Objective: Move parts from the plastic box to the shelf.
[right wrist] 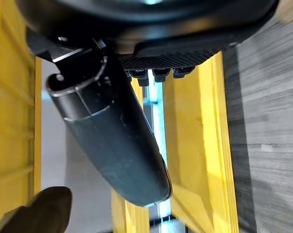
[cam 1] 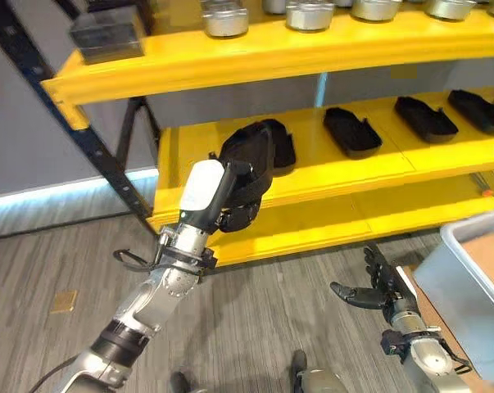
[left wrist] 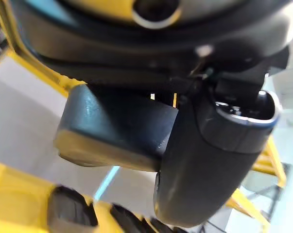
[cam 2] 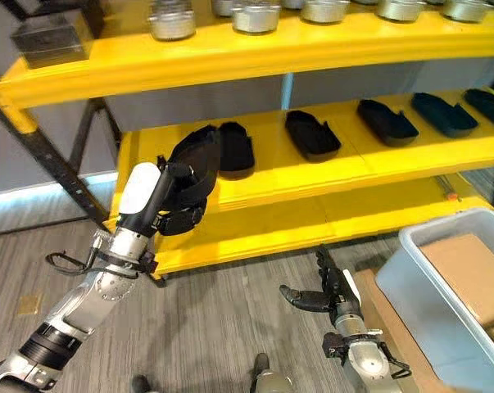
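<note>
My left hand [cam 1: 237,211] is raised to the left end of the yellow middle shelf [cam 1: 328,176], its thumb [cam 1: 202,187] and curled fingers shut on a black moulded part [cam 1: 248,155]. In the left wrist view the thumb [left wrist: 209,160] presses against that part [left wrist: 112,131]. The held part hangs over the shelf's front, touching or just beside another black part [cam 1: 284,146] lying there. My right hand [cam 1: 378,291] hovers low over the floor, open and holding nothing, just left of the grey plastic box [cam 1: 468,270].
Four more black parts [cam 1: 351,131] [cam 1: 427,119] [cam 1: 480,110] lie in a row along the middle shelf. The upper shelf carries metal tins [cam 1: 226,20] and a dark box [cam 1: 107,34]. A black diagonal brace [cam 1: 107,164] stands left of the shelf. Brown cardboard [cam 2: 468,270] lies in the plastic box.
</note>
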Controlling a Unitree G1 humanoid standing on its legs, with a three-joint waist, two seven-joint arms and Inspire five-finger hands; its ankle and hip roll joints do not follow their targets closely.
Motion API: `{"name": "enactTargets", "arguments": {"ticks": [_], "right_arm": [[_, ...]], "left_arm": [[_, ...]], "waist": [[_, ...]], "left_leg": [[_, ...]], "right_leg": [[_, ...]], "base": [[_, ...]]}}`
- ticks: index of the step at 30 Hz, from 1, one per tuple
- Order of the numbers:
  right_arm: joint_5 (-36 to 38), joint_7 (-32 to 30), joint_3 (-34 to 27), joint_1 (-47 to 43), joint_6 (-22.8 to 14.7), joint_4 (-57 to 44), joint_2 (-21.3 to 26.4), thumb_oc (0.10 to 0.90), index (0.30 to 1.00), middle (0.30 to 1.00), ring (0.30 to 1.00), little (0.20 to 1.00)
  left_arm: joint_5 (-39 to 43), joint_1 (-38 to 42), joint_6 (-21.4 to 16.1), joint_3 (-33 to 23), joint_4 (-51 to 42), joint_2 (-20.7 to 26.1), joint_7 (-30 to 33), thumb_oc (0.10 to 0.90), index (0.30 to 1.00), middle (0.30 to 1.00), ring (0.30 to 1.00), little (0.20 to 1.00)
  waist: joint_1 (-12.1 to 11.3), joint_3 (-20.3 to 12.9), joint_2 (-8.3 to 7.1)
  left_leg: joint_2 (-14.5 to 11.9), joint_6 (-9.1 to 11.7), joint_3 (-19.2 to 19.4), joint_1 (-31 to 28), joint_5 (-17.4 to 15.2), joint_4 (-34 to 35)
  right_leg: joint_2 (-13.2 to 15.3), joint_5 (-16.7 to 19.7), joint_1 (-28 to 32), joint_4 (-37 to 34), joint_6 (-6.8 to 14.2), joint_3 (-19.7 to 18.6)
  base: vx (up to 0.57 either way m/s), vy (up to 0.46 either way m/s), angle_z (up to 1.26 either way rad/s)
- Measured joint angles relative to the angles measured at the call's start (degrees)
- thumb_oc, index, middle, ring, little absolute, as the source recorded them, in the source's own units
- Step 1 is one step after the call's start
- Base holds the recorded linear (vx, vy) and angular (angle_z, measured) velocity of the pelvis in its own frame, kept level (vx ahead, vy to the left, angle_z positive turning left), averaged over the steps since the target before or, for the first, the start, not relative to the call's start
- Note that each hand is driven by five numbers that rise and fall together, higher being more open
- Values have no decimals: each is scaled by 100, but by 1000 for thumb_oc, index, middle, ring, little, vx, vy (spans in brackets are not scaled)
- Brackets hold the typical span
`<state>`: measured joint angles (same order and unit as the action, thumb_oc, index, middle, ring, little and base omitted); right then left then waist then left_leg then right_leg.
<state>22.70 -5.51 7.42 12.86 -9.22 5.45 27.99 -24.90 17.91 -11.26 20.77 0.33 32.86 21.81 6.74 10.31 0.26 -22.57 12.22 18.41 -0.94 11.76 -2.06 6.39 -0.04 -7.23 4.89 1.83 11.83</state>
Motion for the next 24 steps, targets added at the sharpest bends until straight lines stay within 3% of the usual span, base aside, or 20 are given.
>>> {"name": "enactTargets", "arguments": {"ticks": [1, 2, 3, 6, 10, 13, 22, 24], "right_arm": [[0, -3, -28, -1, 8, 9, 32, 900, 1000, 1000, 1000, 1000], [0, -3, -20, 0, 20, 1, 76, 900, 1000, 1000, 1000, 1000], [0, 4, 16, -3, 25, 5, 97, 900, 1000, 1000, 1000, 1000], [0, 26, 271, -19, 37, 21, 45, 900, 1000, 1000, 1000, 1000], [1, 149, 476, -151, 89, 19, 30, 900, 1000, 1000, 1000, 1000], [1, 150, 483, -210, 89, 19, 32, 900, 1000, 1000, 1000, 1000], [2, 181, 540, -276, 89, 10, 59, 900, 1000, 1000, 1000, 1000], [3, 186, 561, -336, 88, 9, 73, 900, 1000, 1000, 1000, 1000]], "left_arm": [[-32, 55, -2, 13, 31, -69, 1, 400, 300, 300, 300, 300], [-42, 102, -4, 38, 52, -78, 2, 400, 300, 300, 300, 300], [-88, 167, -15, 42, 89, -68, 4, 400, 300, 300, 300, 300], [-131, 168, 33, 39, 181, -22, 47, 400, 300, 300, 300, 300], [-243, 179, 230, 6, 205, -46, 229, 400, 300, 300, 300, 300], [-247, 199, 260, 1, 283, -74, 309, 400, 300, 300, 300, 300], [-243, 404, 557, -64, 813, -525, 695, 400, 300, 300, 300, 300], [-243, 473, 619, -61, 887, -587, 758, 400, 300, 300, 300, 300]], "waist": [[68, 55, 62], [123, 74, 87], [133, 101, 55], [-6, 167, -57], [-52, 167, -30], [-59, 167, -27], [-59, 168, -38], [42, 168, -43]], "left_leg": [[47, -39, 164, -101, 48, -64], [161, -180, 302, -246, 317, -148], [239, -72, 392, -354, 37, -128], [434, -124, 429, -268, -345, -501], [448, -205, 624, -269, -969, -552], [444, -265, 664, -292, -1273, -542], [349, -259, 661, -190, -1345, -1018], [282, -247, 654, -121, -1338, -1252]], "right_leg": [[-3, 28, 77, -131, -9, 30], [28, 236, 80, -189, -65, 1], [103, 514, 54, -191, 2, -41], [370, 514, 183, -593, 83, -29], [417, 739, 160, -681, 400, -15], [429, 791, 161, -616, 454, -18], [416, 819, 159, -488, 397, -150], [401, 803, 162, -472, 382, -186]], "base": [[166, 173, -43], [69, 88, -16], [66, 67, -22], [53, 64, -28], [38, 18, -3], [37, -9, 11], [-2, -19, -6], [-24, -38, -13]]}}
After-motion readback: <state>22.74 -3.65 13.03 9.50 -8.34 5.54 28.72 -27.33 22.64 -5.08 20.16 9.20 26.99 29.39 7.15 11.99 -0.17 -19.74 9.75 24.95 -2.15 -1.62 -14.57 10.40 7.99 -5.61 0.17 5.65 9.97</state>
